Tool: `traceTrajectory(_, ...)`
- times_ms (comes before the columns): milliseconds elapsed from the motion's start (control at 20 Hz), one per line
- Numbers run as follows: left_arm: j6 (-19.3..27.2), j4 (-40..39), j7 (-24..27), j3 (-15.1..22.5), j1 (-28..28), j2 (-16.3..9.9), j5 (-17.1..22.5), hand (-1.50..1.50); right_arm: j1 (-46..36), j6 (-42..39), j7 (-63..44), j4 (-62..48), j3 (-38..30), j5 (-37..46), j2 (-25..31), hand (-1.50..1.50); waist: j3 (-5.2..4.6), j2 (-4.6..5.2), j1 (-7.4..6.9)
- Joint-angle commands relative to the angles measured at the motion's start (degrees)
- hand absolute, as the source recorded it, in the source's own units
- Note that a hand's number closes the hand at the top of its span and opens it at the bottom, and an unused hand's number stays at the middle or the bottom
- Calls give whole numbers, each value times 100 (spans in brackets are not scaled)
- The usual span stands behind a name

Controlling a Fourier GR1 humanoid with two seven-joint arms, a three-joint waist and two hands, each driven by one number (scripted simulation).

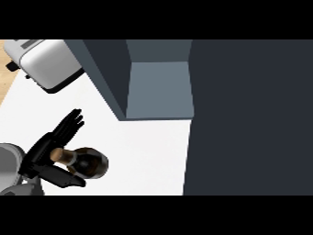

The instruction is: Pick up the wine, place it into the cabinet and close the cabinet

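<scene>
- Starting at the far left: a silver toaster (42, 62) sits on the white counter (145, 151), with a strip of wood-toned surface at the view's left edge. It's well apart from the action and looks irrelevant to the job.
- Next over, low in the view, is the left hand (50, 151) — fingers pretty much straight and pointing up and to the right, thumb sticking out below, so it's cupping rather than gripping. The wine bottle (84, 161) stands right against the palm, seen from above: brownish neck, dark round body. I'd guess the hand is lined up beside the bottle so it can wrap around it. I can't call it a grasp yet.
- Further right is the cabinet (155, 87), its grey inside showing, so it's open and ready for the bottle. The bottle stands on the counter, well apart from the opening.
- The big dark panel (260, 119) filling the right side could be the cabinet's door or side — honestly can't tell.
- The right hand doesn't show anywhere.
</scene>
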State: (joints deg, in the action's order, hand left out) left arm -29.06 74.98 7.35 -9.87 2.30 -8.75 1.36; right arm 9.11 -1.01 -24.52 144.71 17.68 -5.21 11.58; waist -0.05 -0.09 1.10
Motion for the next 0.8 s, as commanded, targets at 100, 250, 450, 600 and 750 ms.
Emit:
traceTrajectory(100,-125,-679,607,19,24,-122,-222,-150,462,-12,-442,1313,-86,-572,70,-150,2,-1,-23)
traceTrajectory(250,-25,-886,966,148,-85,-9,-430,-150,360,91,-725,1533,4,-514,68,-150,-2,-6,-26)
traceTrajectory(450,-55,-1385,1159,84,149,-1,-406,-150,251,38,-580,1353,-114,-590,51,-150,0,2,-22)
traceTrajectory(600,65,-1962,1560,12,164,150,-433,-150,432,20,-368,1283,68,-333,21,-150,-3,4,16)
traceTrajectory(750,-185,-2209,1633,-174,359,24,-180,-150,139,128,-755,1290,-13,-483,21,-150,-5,10,-21)
